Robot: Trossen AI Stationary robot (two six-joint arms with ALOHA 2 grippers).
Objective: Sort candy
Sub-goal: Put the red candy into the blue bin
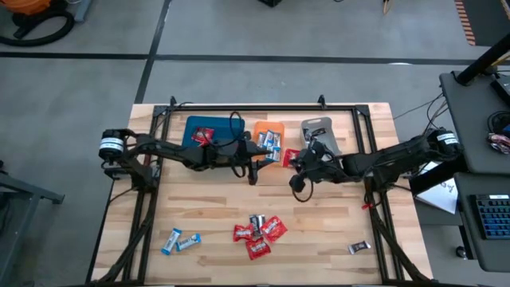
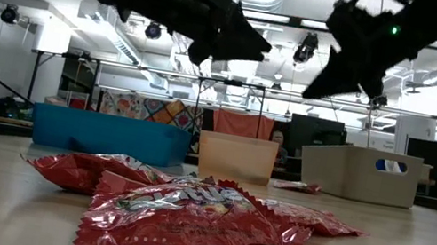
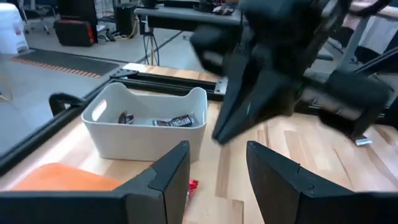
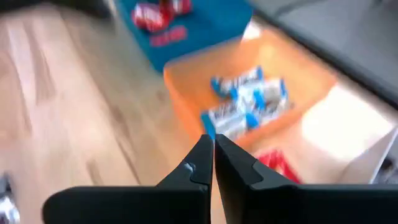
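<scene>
Three trays stand in a row at the far side: a blue tray (image 1: 191, 127) holding red candy (image 4: 149, 12), an orange tray (image 1: 261, 127) holding blue-and-white candy (image 4: 249, 99), and a grey tray (image 3: 143, 134) holding dark candy (image 3: 171, 121). One red candy (image 1: 291, 157) lies on the table between the orange and grey trays. My left gripper (image 3: 217, 180) hovers open and empty in front of the orange tray, pointing toward the grey one. My right gripper (image 4: 213, 165) is shut and empty, raised above the lone red candy and slanting down.
Loose candy lies near the front edge: a heap of red ones (image 1: 259, 231), two blue-and-white ones (image 1: 182, 240) to its left, and a dark one (image 1: 358, 248) at the right. The two grippers stand close together, tip toward tip. A black frame (image 1: 263, 106) rims the table.
</scene>
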